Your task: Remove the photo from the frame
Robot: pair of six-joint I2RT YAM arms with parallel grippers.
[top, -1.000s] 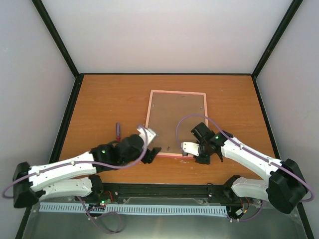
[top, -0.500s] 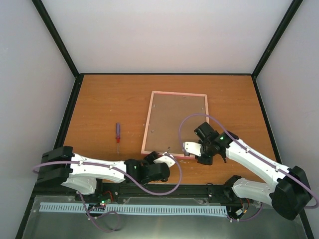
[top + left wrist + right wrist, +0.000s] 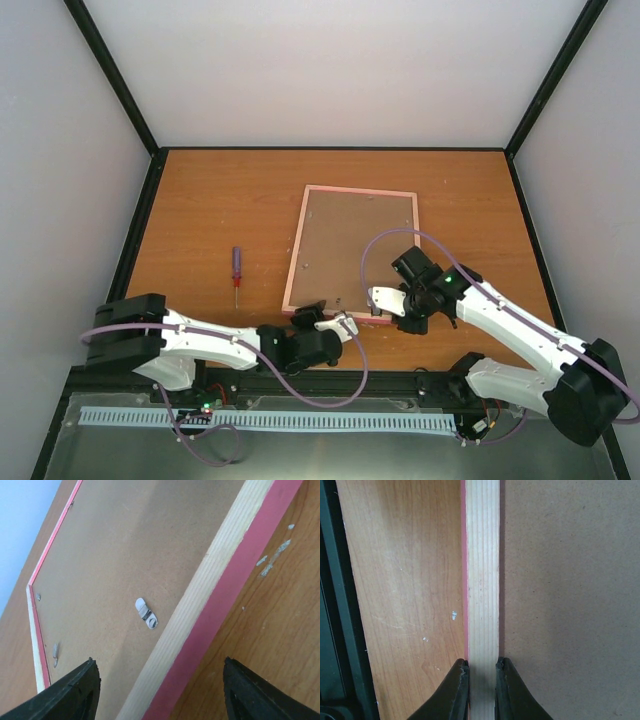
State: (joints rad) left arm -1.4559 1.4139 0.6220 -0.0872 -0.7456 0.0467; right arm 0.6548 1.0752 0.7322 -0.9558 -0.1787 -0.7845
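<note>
Close to the tabletop's (image 3: pixel 200 200) near edge, the left gripper (image 3: pixel 159 680) stands with its jaws wide apart, one on each side of the frame's (image 3: pixel 350 245) near rail and touching nothing. Just to its right, the right gripper (image 3: pixel 481 666) is pinched tight on the pale wood of that same rail. The frame lies back side up with its near edge raised, right of the tabletop's middle, its brown board and small metal clip (image 3: pixel 146 614) showing and the photo hidden, while a purple-handled screwdriver (image 3: pixel 236 272) rests well apart toward the left edge.
</note>
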